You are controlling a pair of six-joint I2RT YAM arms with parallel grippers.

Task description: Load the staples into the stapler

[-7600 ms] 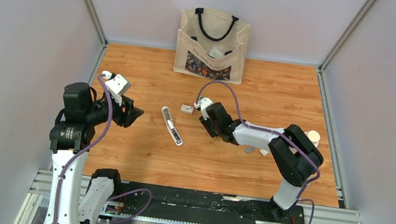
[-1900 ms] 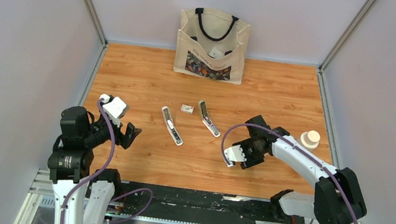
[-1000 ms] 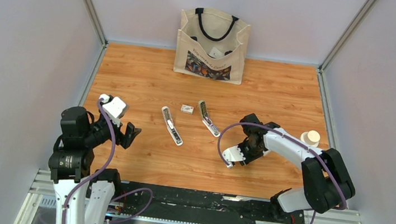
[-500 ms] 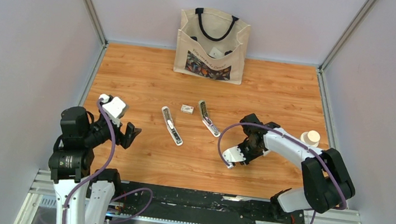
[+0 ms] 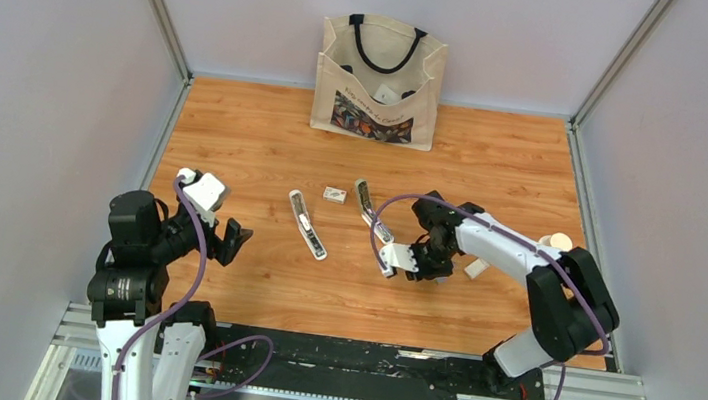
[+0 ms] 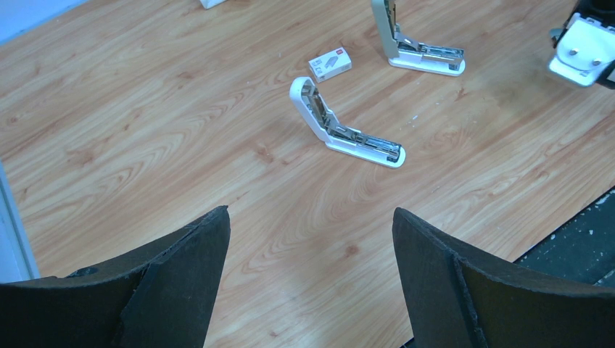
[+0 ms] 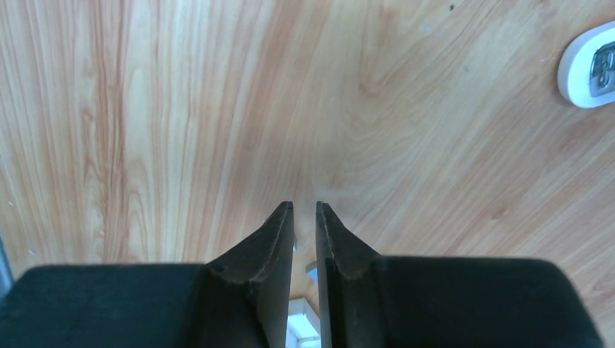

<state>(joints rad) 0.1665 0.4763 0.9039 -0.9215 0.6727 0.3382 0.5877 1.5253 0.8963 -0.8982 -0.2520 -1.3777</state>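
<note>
The left tool [image 6: 310, 214] gapes; right tool [image 7: 304, 205] (angled down) seems pinched.

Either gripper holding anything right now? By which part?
Left gripper: nothing, fingers wide open. Right gripper: fingers nearly shut. Something small and grey, possibly the staples, shows low in the gap, but whether it is gripped cannot be told.

I see a wood-grain table [image 5: 267, 130] boxed in by plain pale grey walls [image 5: 32, 73] at 9, 12 and 3 o'clock. Aluminium posts [image 5: 156, 4] stand in the far corners, and a slotted aluminium rail [image 5: 609, 395] runs along 6 o'clock. The light is soft and even.
</note>
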